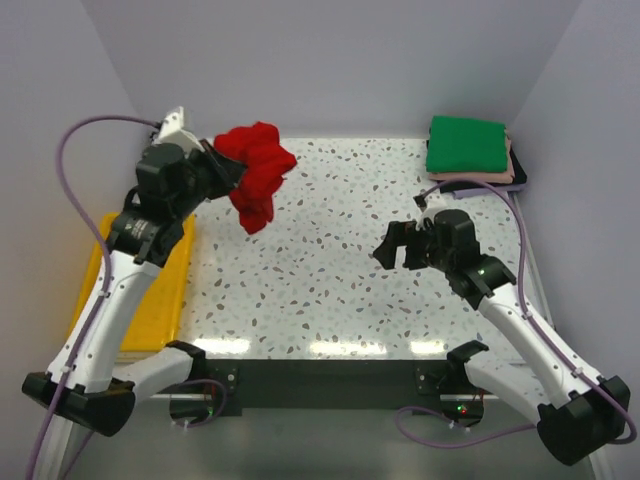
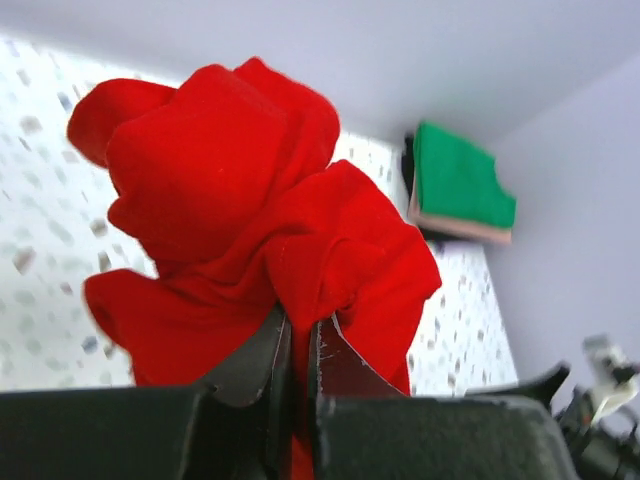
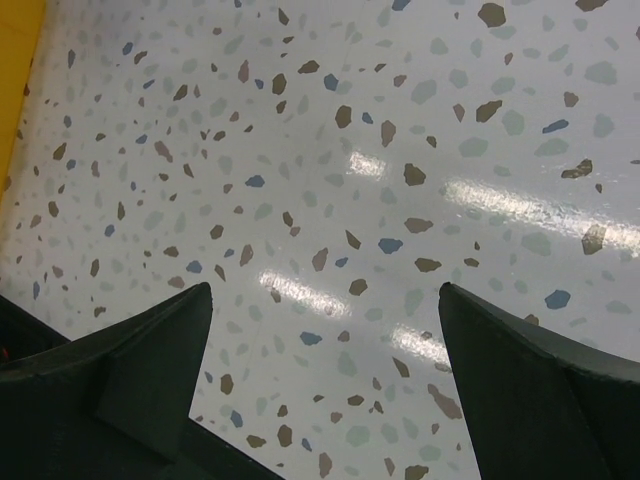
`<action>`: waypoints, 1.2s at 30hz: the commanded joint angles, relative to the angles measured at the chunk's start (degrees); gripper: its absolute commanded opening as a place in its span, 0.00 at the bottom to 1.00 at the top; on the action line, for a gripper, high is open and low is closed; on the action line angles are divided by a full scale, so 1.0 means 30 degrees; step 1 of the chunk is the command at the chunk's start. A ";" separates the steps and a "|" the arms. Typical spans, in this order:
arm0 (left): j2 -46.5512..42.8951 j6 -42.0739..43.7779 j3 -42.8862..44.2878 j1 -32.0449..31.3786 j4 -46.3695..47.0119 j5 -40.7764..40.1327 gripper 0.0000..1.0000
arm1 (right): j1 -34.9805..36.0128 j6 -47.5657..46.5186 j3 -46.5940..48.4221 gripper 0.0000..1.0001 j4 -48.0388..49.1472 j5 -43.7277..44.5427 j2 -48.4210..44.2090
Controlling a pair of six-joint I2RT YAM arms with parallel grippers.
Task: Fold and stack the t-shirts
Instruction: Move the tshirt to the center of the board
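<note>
**A:** What have the left jaws got?

**B:** They're pinched nearly shut on the red shirt (image 2: pixel 250 230). It's bunched just ahead of them and seems to hang clear of the worktop (image 1: pixel 340 290).

**A:** And the right jaws?

**B:** Spread wide, holding nothing, with only worktop below them.

**A:** How far along?

**B:** The folded pile (image 1: pixel 466 146), green on top, sits well beyond the right jaws. I'd judge the red one still needs spreading, folding and stacking.

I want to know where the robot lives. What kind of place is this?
Probably a robot practice booth: plain pale walls box in a speckled table, the left gripper grips a red t-shirt, and folded shirts sit stacked in the far corner.
</note>
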 commanded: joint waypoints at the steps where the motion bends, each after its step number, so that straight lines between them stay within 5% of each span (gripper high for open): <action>1: 0.0521 -0.0333 -0.2311 -0.2560 0.1637 -0.1146 0.00 | -0.0042 -0.0172 0.0046 0.99 0.0392 0.1051 -0.0307; 3: 0.2099 0.0134 -0.3252 -0.3614 0.1965 -0.0099 0.09 | -0.0071 -0.0172 0.0075 0.99 0.0392 0.1255 -0.0132; 4: 0.2743 0.0339 -0.3370 -0.3823 0.1879 0.0517 0.27 | -0.0042 -0.0230 0.0104 0.99 0.0392 0.1256 0.0014; 7: 0.4154 0.0839 -0.4277 -0.4177 0.2459 0.1576 0.51 | -0.0042 -0.0464 0.0396 0.99 0.0100 0.1228 0.0746; 10: 0.3747 0.1014 -0.5683 -0.4177 0.3253 0.1316 0.61 | -0.0042 -0.0552 0.0397 0.99 0.0274 0.0583 0.1566; 20: 0.3628 0.1162 -0.8961 -0.4148 0.2871 0.0200 0.52 | 0.0659 0.0735 0.0484 0.95 0.2992 -0.0706 0.4583; 29: 0.4184 0.1366 -1.0899 -0.4177 0.6064 0.4974 0.45 | 0.5084 0.1118 0.3295 0.77 0.4696 0.2016 0.9472; 36: 0.5121 0.1484 -1.1282 -0.4294 0.7791 0.6556 0.54 | 0.5847 0.1322 0.3443 0.65 0.6982 0.2428 1.1498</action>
